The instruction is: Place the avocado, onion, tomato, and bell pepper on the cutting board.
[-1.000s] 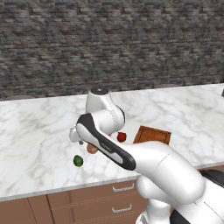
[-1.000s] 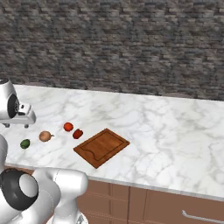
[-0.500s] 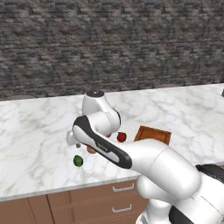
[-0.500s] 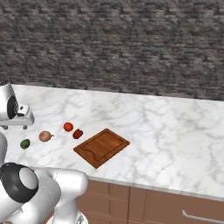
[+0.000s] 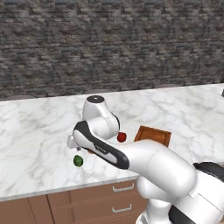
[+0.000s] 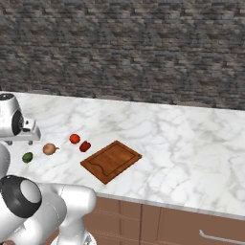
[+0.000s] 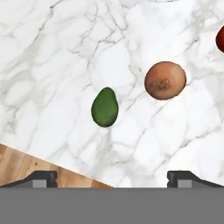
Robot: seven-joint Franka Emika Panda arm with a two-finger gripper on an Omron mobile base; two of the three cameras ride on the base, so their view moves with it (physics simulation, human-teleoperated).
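Note:
The dark green avocado (image 7: pixel 105 107) lies on the marble counter, centred ahead of my gripper (image 7: pixel 113 179), which is open with its fingertips (image 7: pixel 41 178) wide apart and nothing between them. To the avocado's right is the tan onion (image 7: pixel 165 80), and the tomato (image 7: pixel 220 38) is cut off at the edge. In the right base view avocado (image 6: pixel 27 157), onion (image 6: pixel 49 149), tomato (image 6: pixel 74 139) and bell pepper (image 6: pixel 84 146) form a row left of the bare cutting board (image 6: pixel 111 161). In the left base view my gripper (image 5: pixel 78 149) hangs just above the avocado (image 5: pixel 78 161).
The counter's front edge runs close in front of the avocado, with wooden cabinet fronts (image 7: pixel 17 166) below it. My own arm (image 5: pixel 109 148) hides part of the vegetable row in the left base view. A dark stone wall (image 6: pixel 124 52) backs the counter.
My hand has shifted slightly lower and closer over the avocado. The vegetables and the board have not moved.

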